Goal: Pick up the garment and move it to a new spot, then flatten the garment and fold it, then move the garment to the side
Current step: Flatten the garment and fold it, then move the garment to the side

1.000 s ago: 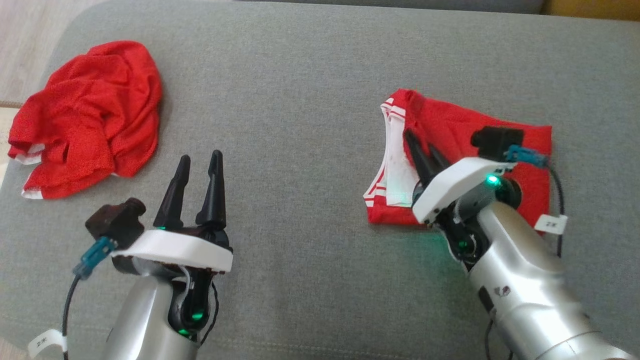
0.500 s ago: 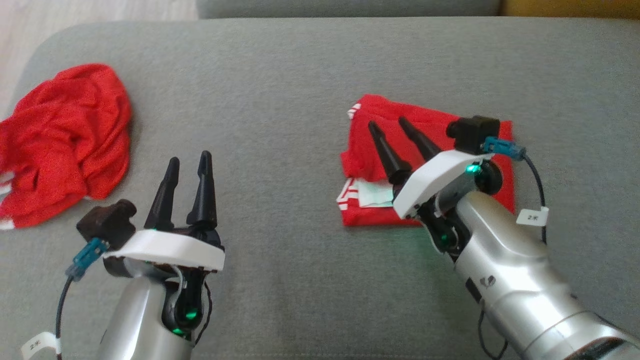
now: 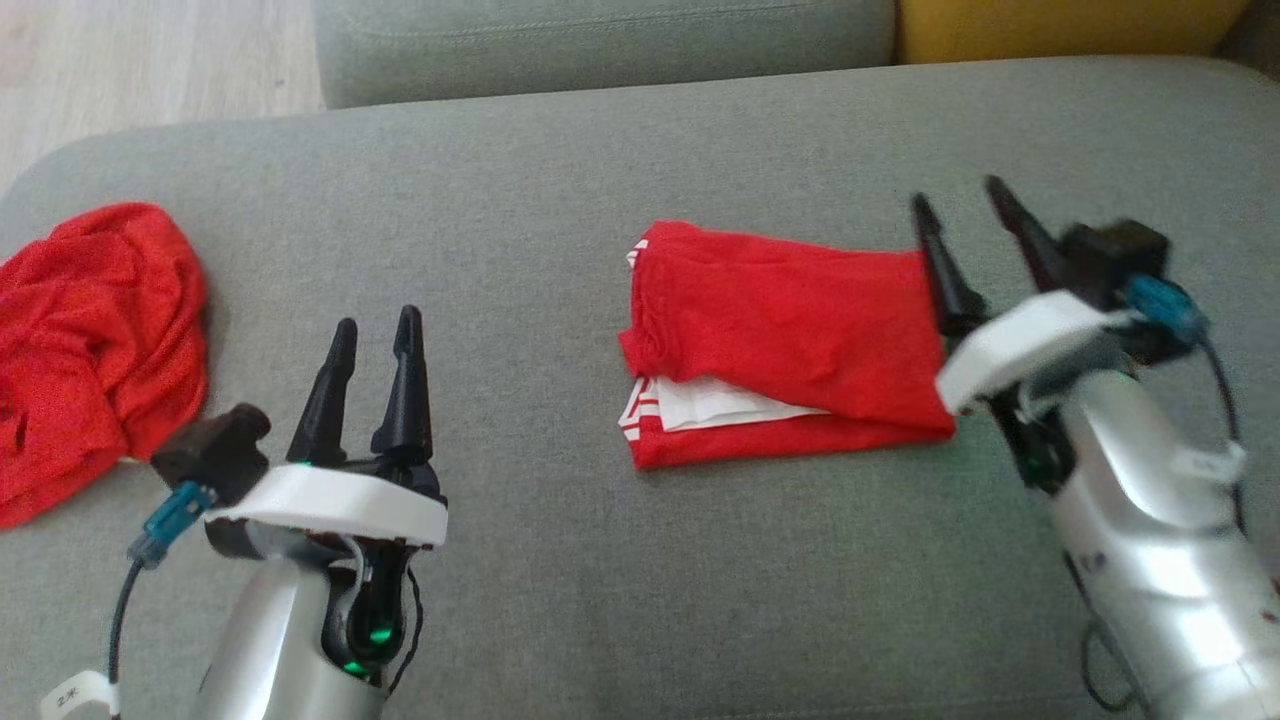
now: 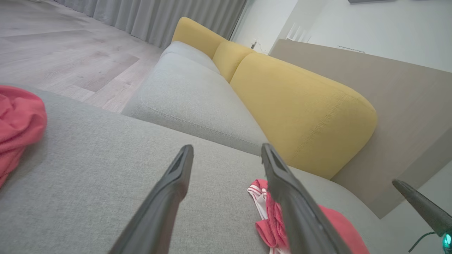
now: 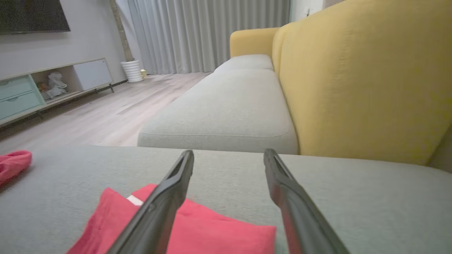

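My left gripper (image 3: 376, 320) has its two dark fingers spread apart over bare fabric, holding nothing. My right gripper (image 3: 955, 192) is spread as well and grips nothing.

The folded red garment with white striped trim (image 3: 790, 340) lies flat on the broad grey fabric sofa seat (image 3: 560, 170), right of centre from my head. Its long axis runs side to side. The striped, layered edges point toward my left, and the plain end lies just beside my right gripper's nearer finger. They do not touch.

My head sees the whole rectangle and a crumpled red cloth heap (image 3: 90, 330) well apart at the far left, cut off by the frame. My wrist views add the room: yellow upholstered back cushions (image 4: 300, 102), pale grey curtains (image 5: 208, 35) and a low white cabinet with teal drawers (image 5: 42, 88).

From my left wrist, my own finger hides much of the garment. From my right wrist, its near part runs under the bottom edge. My right arm is blurred from above.
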